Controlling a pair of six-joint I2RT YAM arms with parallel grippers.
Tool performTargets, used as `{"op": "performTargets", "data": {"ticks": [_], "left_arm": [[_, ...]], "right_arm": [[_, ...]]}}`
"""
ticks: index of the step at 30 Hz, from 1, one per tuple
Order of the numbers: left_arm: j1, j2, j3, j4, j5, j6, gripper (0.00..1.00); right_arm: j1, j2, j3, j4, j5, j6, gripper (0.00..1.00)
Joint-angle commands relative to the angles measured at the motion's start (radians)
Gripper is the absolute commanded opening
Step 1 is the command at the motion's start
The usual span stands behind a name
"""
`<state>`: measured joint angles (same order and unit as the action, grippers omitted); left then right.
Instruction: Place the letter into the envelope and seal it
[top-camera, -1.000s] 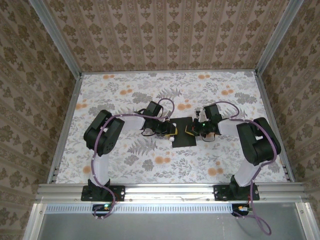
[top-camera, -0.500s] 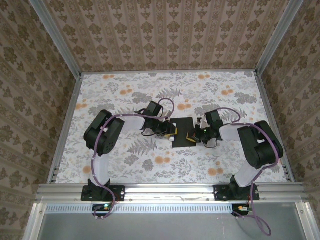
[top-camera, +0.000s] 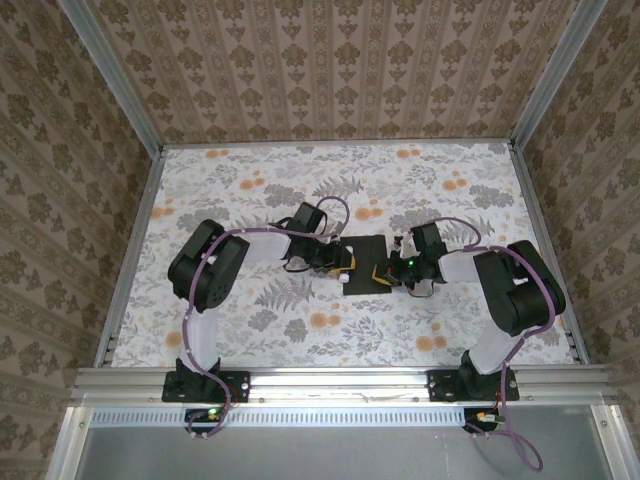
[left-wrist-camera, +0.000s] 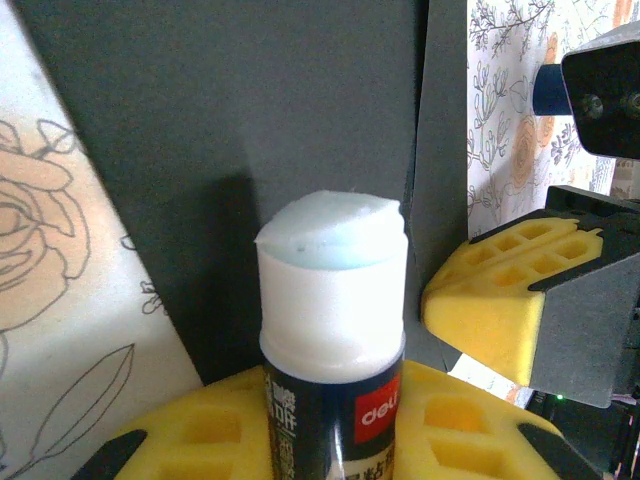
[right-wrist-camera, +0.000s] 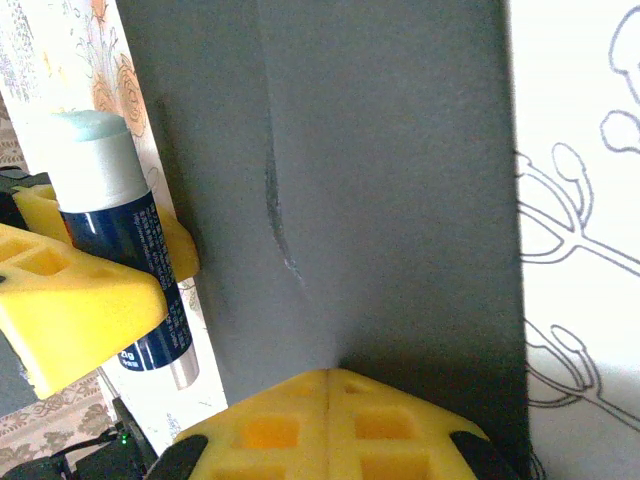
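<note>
- Brown damask wallpaper is covering the walls around a tabletop that is wearing a white cloth printed with grey ferns and orange flowers; an aluminium rail is running along the near edge at 6 o'clock, where both arm bases are bolted.
- The envelope, flat, plain and black, is lying near the middle of the tabletop, between the two arms.
- The left claw is reaching in from the envelope's 9 o'clock side and is clamping a glue stick between its yellow pads.
- In the left wrist view, the glue stick is pointing toward 12 o'clock. Its dark blue labelled barrel is sitting in the grip, and its pale blue-white glue end is showing against the black paper.
- From these views I cannot tell whether the glue is touching the envelope or just hovering over it.
- The right claw is coming in from the envelope's 3 o'clock side with its two yellow fingers pressed together.
- In the right wrist view, those closed tips are over the envelope itself at 6 o'clock, and the paper is stretching away toward 12 o'clock with a faint crease in it.
- In that same view, the glue stick is standing at 9 o'clock, just beside the envelope's long edge.
</note>
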<state>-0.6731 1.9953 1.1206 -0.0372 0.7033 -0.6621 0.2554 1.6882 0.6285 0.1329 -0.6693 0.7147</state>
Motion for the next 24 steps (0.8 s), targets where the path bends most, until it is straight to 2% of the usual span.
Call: {"op": "performTargets", "data": {"ticks": [1, 7, 15, 21, 24], "left_arm": [[-0.011, 0.026, 0.033, -0.016, -0.002, 0.009, 0.0], [-0.011, 0.031, 0.07, -0.042, -0.002, 0.032, 0.0], [-0.008, 0.014, 0.109, -0.063, -0.011, 0.053, 0.0], [-0.004, -0.016, 0.123, -0.09, -0.011, 0.101, 0.0], [-0.002, -0.034, 0.128, -0.11, 0.003, 0.145, 0.0]], "right_arm": [[0.004, -0.025, 0.03, -0.068, 0.031, -0.007, 0.0], [-0.023, -0.111, 0.13, -0.177, 0.041, -0.045, 0.0], [-0.093, -0.148, 0.23, -0.259, 0.033, -0.091, 0.0], [-0.108, -0.162, 0.234, -0.273, 0.04, -0.106, 0.0], [-0.114, -0.174, 0.221, -0.268, 0.042, -0.105, 0.05]]}}
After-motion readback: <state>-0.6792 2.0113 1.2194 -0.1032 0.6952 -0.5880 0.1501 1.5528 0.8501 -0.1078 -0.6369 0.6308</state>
